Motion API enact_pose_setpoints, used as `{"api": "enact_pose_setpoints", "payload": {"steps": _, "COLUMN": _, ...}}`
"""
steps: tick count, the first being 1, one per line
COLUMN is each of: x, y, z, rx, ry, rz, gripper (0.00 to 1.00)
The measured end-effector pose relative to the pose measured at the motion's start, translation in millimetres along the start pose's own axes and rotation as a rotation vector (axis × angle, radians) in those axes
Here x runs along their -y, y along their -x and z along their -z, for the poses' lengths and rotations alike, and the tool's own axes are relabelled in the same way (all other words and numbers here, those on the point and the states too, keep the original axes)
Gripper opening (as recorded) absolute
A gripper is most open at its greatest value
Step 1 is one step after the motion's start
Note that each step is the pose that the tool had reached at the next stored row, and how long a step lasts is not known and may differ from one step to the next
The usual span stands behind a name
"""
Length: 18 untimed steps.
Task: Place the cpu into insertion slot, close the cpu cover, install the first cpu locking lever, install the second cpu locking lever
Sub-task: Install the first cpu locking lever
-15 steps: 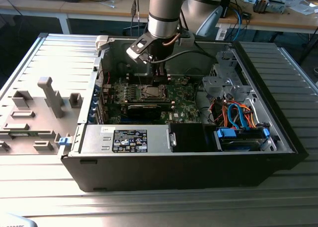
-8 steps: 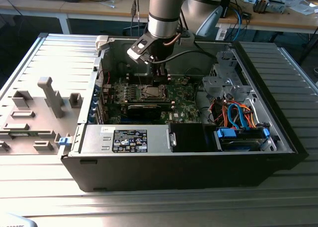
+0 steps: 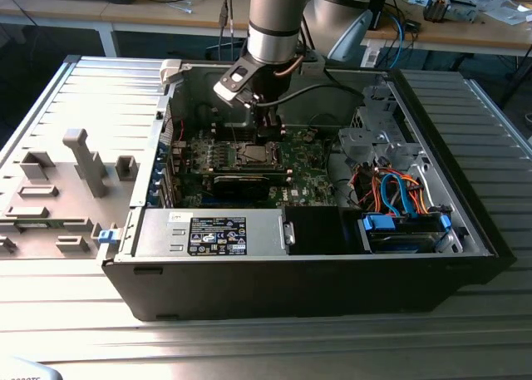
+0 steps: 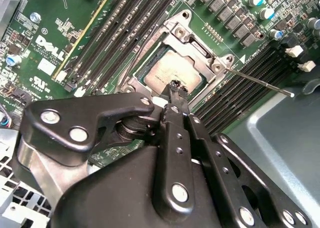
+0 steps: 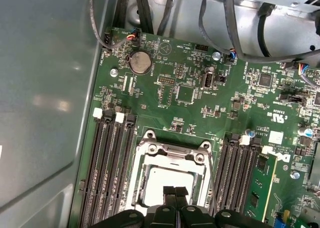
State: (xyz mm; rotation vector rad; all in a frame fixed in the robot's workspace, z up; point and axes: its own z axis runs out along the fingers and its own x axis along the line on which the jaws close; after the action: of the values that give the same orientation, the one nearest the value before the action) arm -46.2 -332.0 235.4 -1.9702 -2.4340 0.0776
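The cpu (image 4: 170, 71) lies silver face up in the insertion slot (image 3: 252, 153) on the green board. The cpu cover (image 4: 196, 44) is a silver frame lying down around it, and the chip (image 5: 162, 180) shows through its window (image 5: 175, 152). My gripper (image 4: 176, 88) is shut with nothing between its fingers. Its tips (image 5: 175, 191) hover at the cover's near edge, and I cannot tell whether they touch it. A thin locking lever (image 4: 260, 81) sticks out free from one corner of the socket over the memory slots. In the exterior view my gripper (image 3: 268, 132) hangs just behind the socket.
The open computer case (image 3: 465, 230) lies on a slatted metal table. A black labelled power-supply box (image 3: 216, 230) sits along the front wall, with a drive bay and blue cables (image 3: 403, 222) toward the exterior view's right. Long memory slots (image 4: 125, 33) flank the socket. Grey fixtures (image 3: 83, 160) stand outside on the exterior view's left.
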Motion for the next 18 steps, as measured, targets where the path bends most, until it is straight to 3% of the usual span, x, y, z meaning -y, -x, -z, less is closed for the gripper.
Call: {"api": "enact_pose_setpoints", "payload": {"steps": 18, "x": 0.0, "y": 0.0, "z": -0.1, "rx": 0.0043, "ry": 0.0021, "rz": 0.089, "gripper": 0.11}}
